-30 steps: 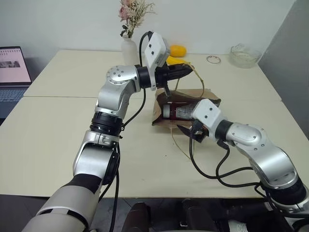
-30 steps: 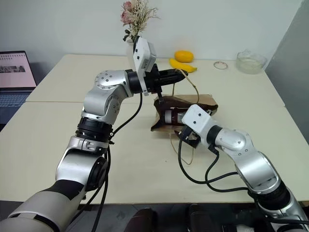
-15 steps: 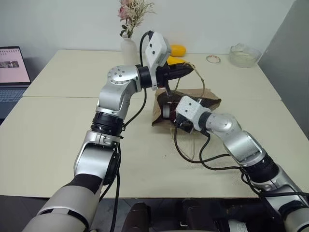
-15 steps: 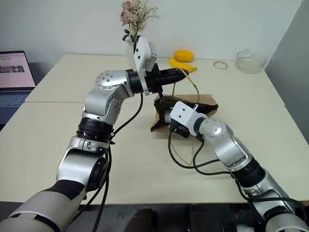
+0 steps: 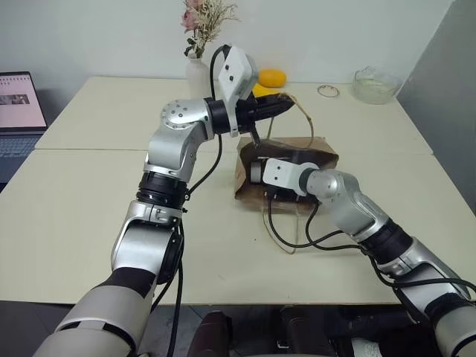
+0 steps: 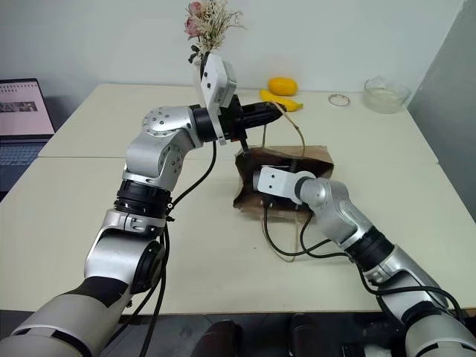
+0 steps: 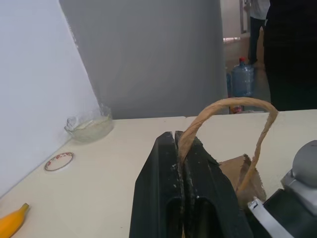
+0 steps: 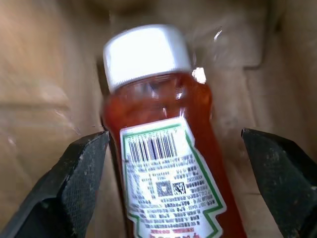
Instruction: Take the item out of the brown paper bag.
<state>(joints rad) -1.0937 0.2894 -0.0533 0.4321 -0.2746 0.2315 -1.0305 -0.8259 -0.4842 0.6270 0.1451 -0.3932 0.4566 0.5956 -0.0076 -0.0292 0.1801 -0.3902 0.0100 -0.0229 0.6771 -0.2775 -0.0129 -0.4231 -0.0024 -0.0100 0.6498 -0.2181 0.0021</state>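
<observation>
Bottle: small red bottle (image 8: 163, 163) with a white cap and printed label, lying inside the brown paper bag (image 5: 316, 152) — cap toward the bag's left side.
Bag: on its side on the tabletop (image 5: 89, 186), mouth toward the robot, upper edge lifted by one cord handle (image 7: 233, 106); the second handle (image 5: 286, 238) trails loose on the tabletop.
Left pincer: (image 7: 181, 148) closed tight on the raised cord handle, held above the bag and unmoved over the last second — it is keeping the mouth open.
Right pincer: (image 8: 173, 183) jaws spread wide, one finger on either side of the bottle's body, neither yet touching it; nothing held.
Just changed: a second ago the right arm was bent back with its pincer raised at the bag's mouth; it has since stretched forward and rolled at the wrist, and the pincer is now inside the bag's mouth with the bottle between its fingers.
Meaning for the task: the reach looks finished, so closing on the bottle appears to be the next step, then drawing it out.
Risk: the grip looks set to land on the smooth label, where it could slip.
Nearby: banana (image 5: 268, 92), vase (image 5: 198, 74), glass bowl (image 5: 375, 85) — all well apart.
</observation>
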